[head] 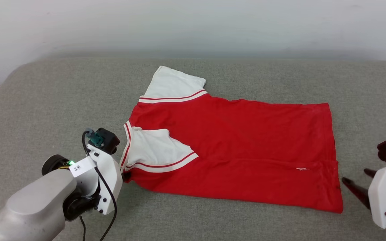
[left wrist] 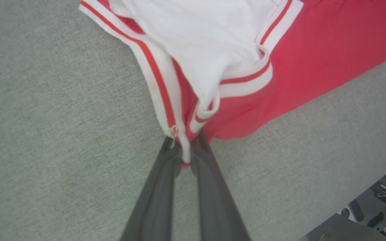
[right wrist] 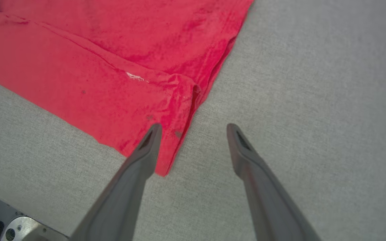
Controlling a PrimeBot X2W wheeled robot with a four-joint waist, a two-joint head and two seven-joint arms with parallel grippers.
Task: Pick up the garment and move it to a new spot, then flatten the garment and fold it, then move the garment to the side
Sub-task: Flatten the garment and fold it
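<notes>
- You have the T-shirt [head: 233, 147] lying in the middle of the grey fabric-covered worktop [head: 45, 100], neck end toward 9 o'clock and hem toward 3 o'clock in the head view.
- Its red body lies mostly flat, with the long edge nearest you folded over on itself.
- One white sleeve [head: 173, 83] sticks out toward 12 o'clock. The other white sleeve [head: 156, 147] is folded in over the red body near the neck end.
- A small white tag [head: 302, 169] shows on the red cloth near the hem, toward 4 o'clock.
- Your left gripper [head: 126, 175] sits at 8 o'clock in the head view, at the shirt's near corner on the neck end.
- In the left wrist view the left gripper's [left wrist: 184, 147] fingers [left wrist: 159, 187] are closed on the T-shirt [left wrist: 313, 50], pinching a bunched bit of the red-and-white striped edge between their tips.
- Your right gripper [head: 357, 179] sits at 4 o'clock in the head view, just beside the hem corner.
- In the right wrist view the right gripper's [right wrist: 193, 129] fingers [right wrist: 136, 167] are spread wide and hold nothing. One tip is over the hem corner of the T-shirt [right wrist: 95, 67], and the other is over bare worktop [right wrist: 313, 83].
- You cannot tell whether that tip touches the cloth.
- The tag [right wrist: 134, 77] lies toward 11 o'clock from the fingertips in that view.
</notes>
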